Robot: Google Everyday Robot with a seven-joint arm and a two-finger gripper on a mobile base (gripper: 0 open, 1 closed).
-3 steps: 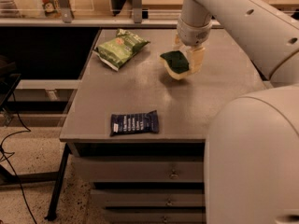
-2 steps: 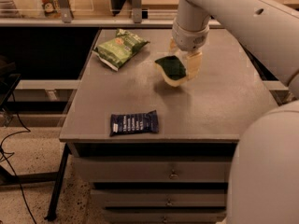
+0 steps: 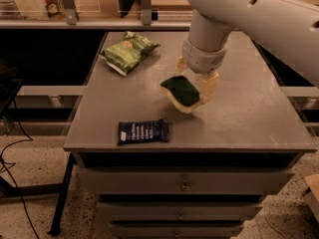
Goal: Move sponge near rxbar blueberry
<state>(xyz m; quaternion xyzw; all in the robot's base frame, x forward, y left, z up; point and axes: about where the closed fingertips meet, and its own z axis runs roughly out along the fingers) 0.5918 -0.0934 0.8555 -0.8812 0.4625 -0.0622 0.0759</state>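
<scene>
Nearer, leftward now: the sponge (image 3: 180, 90), held in my gripper (image 3: 195, 87). The rxbar blueberry (image 3: 143, 131) lies near-left of it.

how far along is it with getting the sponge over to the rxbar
Done: the gripper has hold of the sponge, which sits tilted and looks lifted off the table near its middle.

In hand: carrying the sponge, with a gap to the rxbar blueberry at the front left edge.

Left: bring it forward and left, set it down beside the bar, and release.
</scene>
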